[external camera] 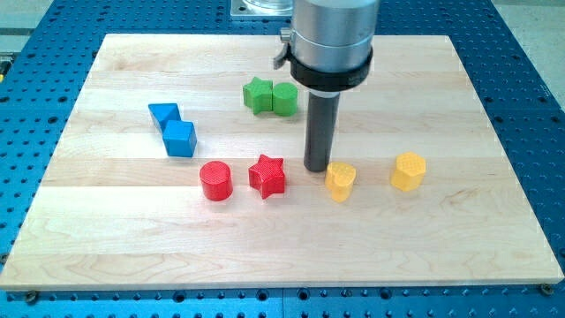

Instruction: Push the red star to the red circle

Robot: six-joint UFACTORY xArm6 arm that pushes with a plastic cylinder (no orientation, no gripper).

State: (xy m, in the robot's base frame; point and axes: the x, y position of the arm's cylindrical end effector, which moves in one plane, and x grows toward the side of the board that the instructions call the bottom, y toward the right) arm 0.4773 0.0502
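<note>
Nearest, along the view's lower middle: red circle (215, 180), then red star (267, 175) just to its right, a small gap between them. Right of the star, my tip (317, 168), down on the wooden board (106, 256), close beside a yellow block (340, 180); a second yellow block (409, 170) further right. No claw on this rig, only the rod, so nothing to open or close. Judged step: tip lined up on the star's right side, push not yet landed. Next move calls for a straight leftward shove, centred, lest the star skid off. Farther: two blue blocks (173, 129) touching; two green blocks (270, 96) touching. No containers present.
</note>
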